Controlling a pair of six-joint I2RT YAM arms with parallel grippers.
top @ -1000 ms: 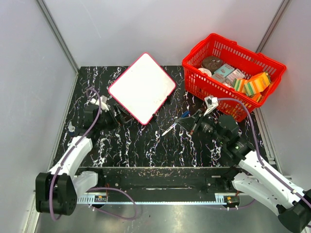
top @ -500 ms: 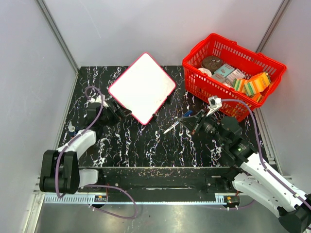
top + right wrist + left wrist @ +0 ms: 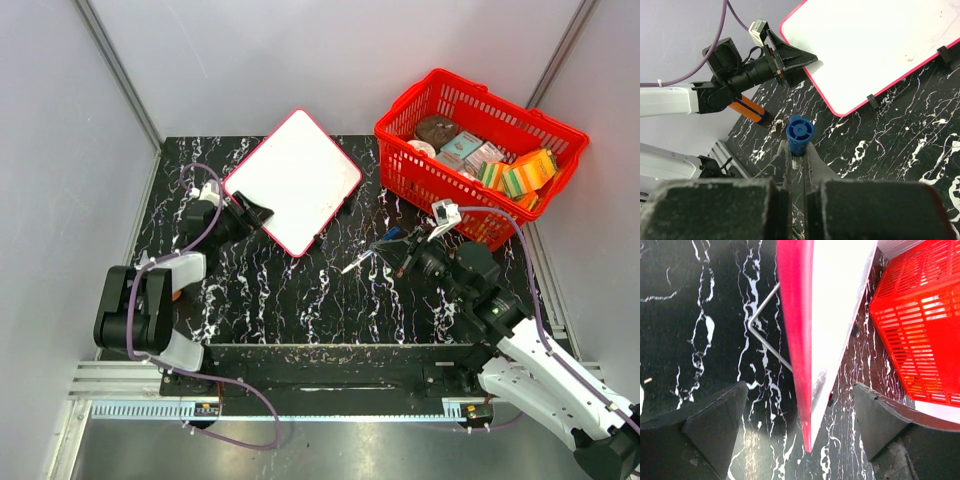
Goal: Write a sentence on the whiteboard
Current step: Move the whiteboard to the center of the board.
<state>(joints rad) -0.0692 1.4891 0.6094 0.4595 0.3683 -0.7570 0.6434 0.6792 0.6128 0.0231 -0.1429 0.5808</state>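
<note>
**Marker clamped on the right, left jaws straddling the board's edge**

My right gripper (image 3: 799, 157) is closed on a blue-capped marker (image 3: 800, 131), cap towards the wrist camera. The whiteboard (image 3: 295, 175) lies a short way to the left of that gripper, turned corner-on like a diamond. My left gripper (image 3: 800, 390) has its jaws apart with the board's red rim running between them, a gap showing on either side. A thin wire leg (image 3: 762, 325) shows beneath the board.

All of it sits on a black table (image 3: 300, 300) veined with white, grey walls around, and a red basket (image 3: 400, 170) of packets at the far right.

The left arm is folded low along the left side, its wrist pointing right at the board. The right arm stretches from the near right corner towards the table's middle.
</note>
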